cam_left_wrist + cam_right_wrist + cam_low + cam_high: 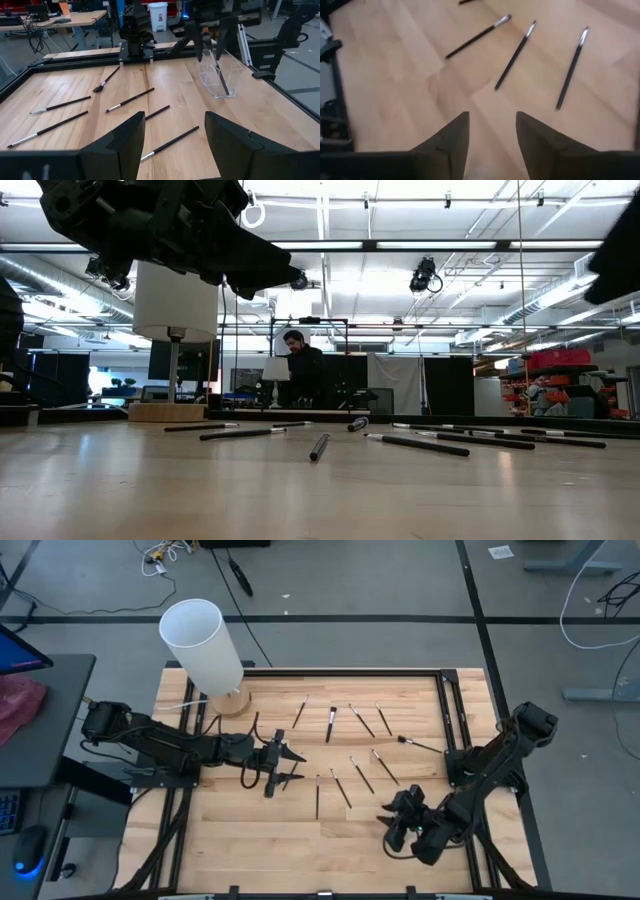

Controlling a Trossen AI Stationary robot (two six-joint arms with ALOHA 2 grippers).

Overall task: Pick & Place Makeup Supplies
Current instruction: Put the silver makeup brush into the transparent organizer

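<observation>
I'm working two arms over a wood table [250, 840]. My right gripper [400, 830] is hovering above the near right part of the table, fingers [455, 137] standing apart w/ a clear gap and nothing btwn them; bare wood is showing through the gap. My left gripper [285, 765] is hanging above the table's left-middle, fingers [125, 140] about half open, also holding nothing. The makeup brushes [355, 775] are lying loose & flat on the wood, scattered across the middle and far right of the table: a far row of four, a fan-tipped one [420, 745] off toward the right rail, and four more nearer, btwn my two grippers. In the right wrist view three of them [517, 52] are lying just ahead of my fingers, pale tips pointing away. In the left wrist view a clear plastic holder [220, 77] is standing on the table under the other arm, w/ one dark brush [223, 82] leaning inside it. A big white cylinder [200, 645] on a wooden base is sitting at the far left corner. In the low view a person [300, 370] is standing in the room beyond the table.
</observation>
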